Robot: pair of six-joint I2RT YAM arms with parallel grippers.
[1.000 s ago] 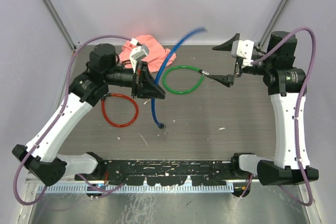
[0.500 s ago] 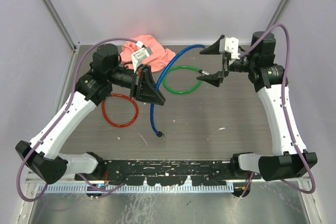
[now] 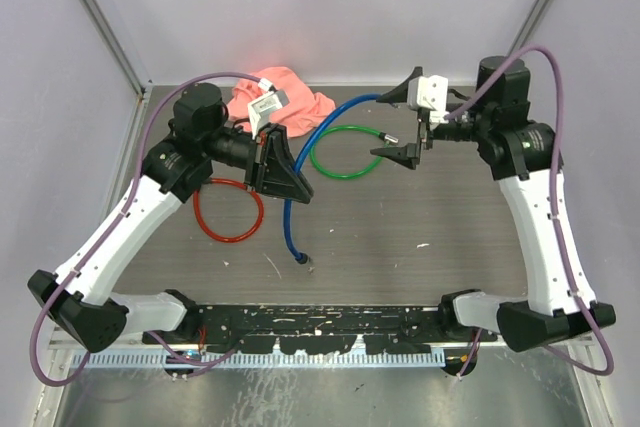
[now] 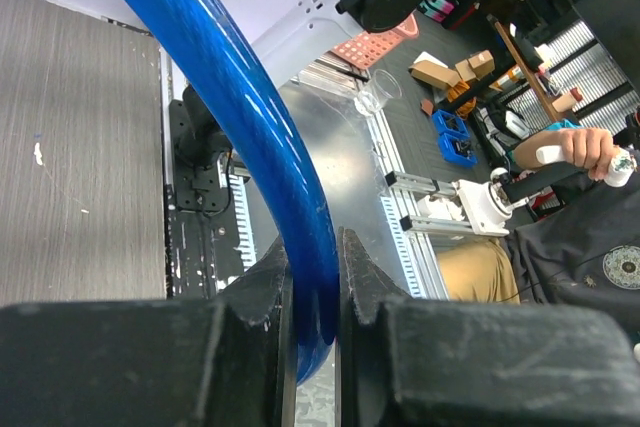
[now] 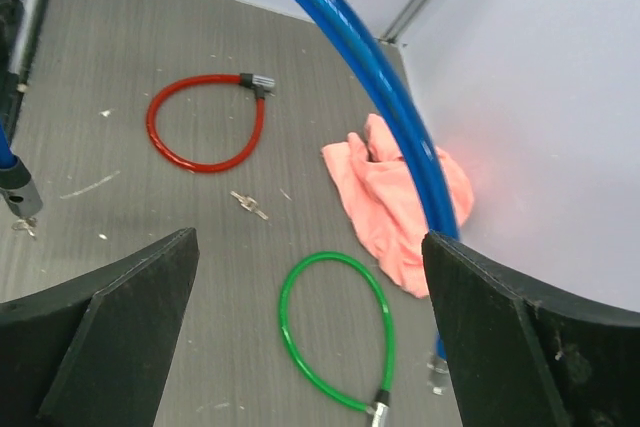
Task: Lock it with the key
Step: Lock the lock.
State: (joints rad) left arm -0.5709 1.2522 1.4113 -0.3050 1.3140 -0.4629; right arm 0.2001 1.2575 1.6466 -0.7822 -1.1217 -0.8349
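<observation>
My left gripper [image 3: 284, 173] is shut on a blue cable lock [image 3: 290, 209] and holds it above the table; the cable sits pinched between the fingers in the left wrist view [image 4: 312, 277]. The lock's head [image 3: 300, 261] hangs low, with a small key-like piece under it [image 5: 24, 228]. The cable arcs up and right to its free end [image 3: 372, 98]. My right gripper [image 3: 400, 125] is open and empty, its jaws wide apart. The blue cable [image 5: 390, 97] passes close by its far finger [image 5: 530, 337], not between the jaws.
A green cable lock [image 3: 346, 153] lies in a loop on the table below my right gripper, also in the right wrist view [image 5: 335, 327]. A red loop [image 3: 228, 210] lies left. A pink cloth [image 3: 281, 97] sits at the back. A small metal piece [image 5: 249, 205] lies between the loops.
My right gripper has moved left and forward to the blue cable's free end, staying open. The cable's free end has swung down from high at the back. The left arm shifted slightly.
</observation>
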